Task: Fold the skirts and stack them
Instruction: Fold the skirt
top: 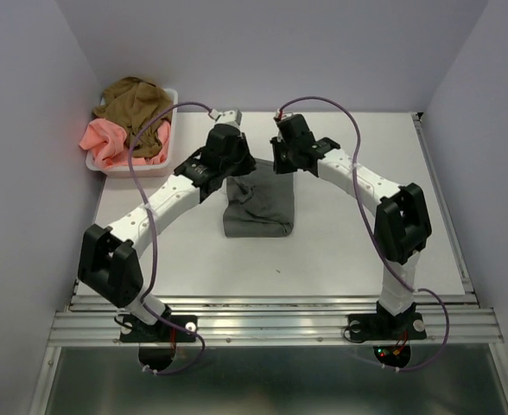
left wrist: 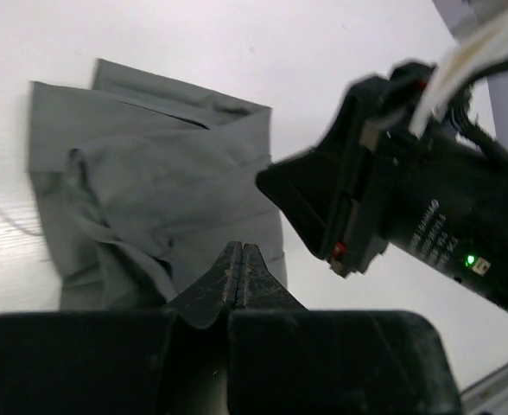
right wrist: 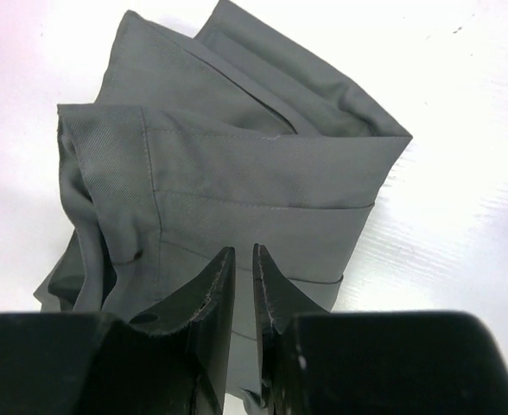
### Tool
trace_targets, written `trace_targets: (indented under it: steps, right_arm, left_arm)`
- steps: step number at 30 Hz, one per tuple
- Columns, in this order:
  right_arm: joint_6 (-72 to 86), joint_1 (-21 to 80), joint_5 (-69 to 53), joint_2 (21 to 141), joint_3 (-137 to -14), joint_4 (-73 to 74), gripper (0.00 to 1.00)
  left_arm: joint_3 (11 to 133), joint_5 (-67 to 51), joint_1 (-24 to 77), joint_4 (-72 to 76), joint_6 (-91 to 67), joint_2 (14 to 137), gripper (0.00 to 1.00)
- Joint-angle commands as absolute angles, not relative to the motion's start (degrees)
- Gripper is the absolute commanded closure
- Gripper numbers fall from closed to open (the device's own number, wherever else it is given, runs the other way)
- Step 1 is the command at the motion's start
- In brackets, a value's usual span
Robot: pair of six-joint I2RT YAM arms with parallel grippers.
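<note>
The grey skirt (top: 258, 207) lies folded into a rough rectangle at the table's middle. It also shows in the left wrist view (left wrist: 150, 190) and the right wrist view (right wrist: 237, 173). My left gripper (top: 235, 173) hovers over the skirt's far left corner; its jaws (left wrist: 242, 251) are pressed together with nothing between them. My right gripper (top: 280, 164) hovers over the far right corner; its jaws (right wrist: 244, 255) stand a narrow gap apart and hold nothing. The olive-brown skirt (top: 133, 104) and the salmon-pink skirt (top: 107, 138) lie bunched in the basket.
The white mesh basket (top: 163, 160) sits at the table's far left corner by the wall. The right arm's wrist (left wrist: 392, 199) is close to my left gripper. Walls enclose the table on the left, back and right.
</note>
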State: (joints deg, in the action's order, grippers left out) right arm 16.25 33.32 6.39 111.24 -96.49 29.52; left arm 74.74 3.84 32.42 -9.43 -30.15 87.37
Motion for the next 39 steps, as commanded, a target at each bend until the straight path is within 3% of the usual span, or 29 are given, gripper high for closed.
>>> trace_targets:
  steps: [1, 14, 23, 32, 39]
  right_arm:
    - [16.17, 30.77, 0.02, 113.02, -99.05, 25.4, 0.81]
    - [16.35, 26.81, -7.2, 124.98, -101.95, 24.35, 0.85]
    - [17.57, 26.19, -6.59, 125.95, -94.58, 22.5, 0.87]
    - [27.06, 26.19, 2.38, 111.9, -73.53, 14.08, 0.89]
    - [34.89, 29.0, 0.44, 100.65, -54.95, 1.69, 0.89]
  left_arm:
    - [76.29, -3.83, 34.36, -7.48, -27.86, 93.06, 1.0]
    - [65.66, -0.97, 34.01, -7.73, -28.39, 100.46, 1.0]
    - [59.68, 2.11, 32.61, -6.33, -29.53, 100.98, 1.0]
    - [70.54, 5.71, 29.88, -6.42, -26.2, 108.61, 1.0]
    - [81.73, -1.74, 30.41, -4.92, -22.06, 115.84, 1.0]
